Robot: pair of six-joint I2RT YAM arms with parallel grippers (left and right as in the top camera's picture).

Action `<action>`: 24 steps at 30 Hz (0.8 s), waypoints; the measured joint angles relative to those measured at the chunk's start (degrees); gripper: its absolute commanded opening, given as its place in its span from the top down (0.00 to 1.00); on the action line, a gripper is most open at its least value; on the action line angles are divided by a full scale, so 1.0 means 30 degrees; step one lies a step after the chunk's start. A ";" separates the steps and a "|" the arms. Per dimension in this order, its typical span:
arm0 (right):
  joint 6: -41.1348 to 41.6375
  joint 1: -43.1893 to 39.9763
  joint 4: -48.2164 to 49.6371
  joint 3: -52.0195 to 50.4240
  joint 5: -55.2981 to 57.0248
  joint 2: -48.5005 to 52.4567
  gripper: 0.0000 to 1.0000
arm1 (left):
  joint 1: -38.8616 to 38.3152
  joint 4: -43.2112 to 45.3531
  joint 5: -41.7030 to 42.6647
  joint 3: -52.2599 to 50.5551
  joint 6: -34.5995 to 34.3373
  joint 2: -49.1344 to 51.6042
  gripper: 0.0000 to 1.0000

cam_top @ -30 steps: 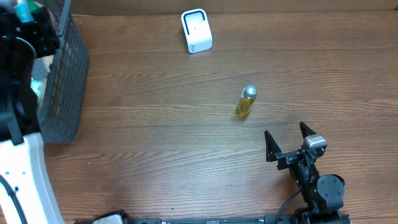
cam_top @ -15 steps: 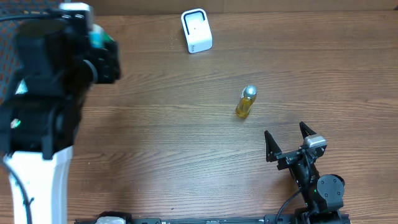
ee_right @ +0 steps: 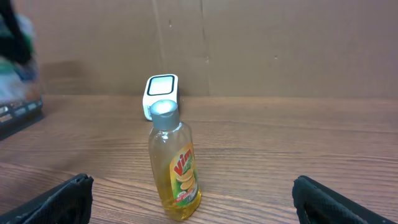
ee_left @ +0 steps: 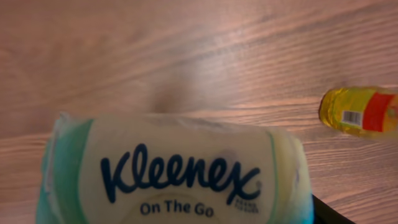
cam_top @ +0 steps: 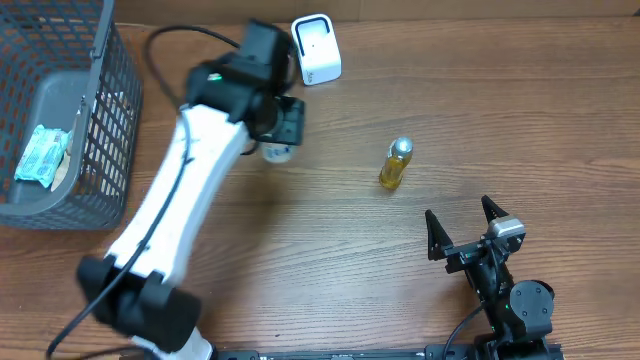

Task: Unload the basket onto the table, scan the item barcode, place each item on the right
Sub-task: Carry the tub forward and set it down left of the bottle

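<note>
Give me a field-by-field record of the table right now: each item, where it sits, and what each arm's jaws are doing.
left gripper: jaws shut on the Kleenex pack, close to the scanner
right gripper: jaws open, empty, near the front edge
scanner: white, upright, at the far edge
bottle: yellow liquid, grey cap, upright, between scanner and right gripper
basket: dark wire, far left, holds a green packet
</note>
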 measured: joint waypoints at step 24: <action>-0.0015 0.0000 0.0000 0.0000 0.0000 0.0000 0.00 | -0.5829 0.3985 -0.3854 -0.0080 -0.5872 0.5093 0.58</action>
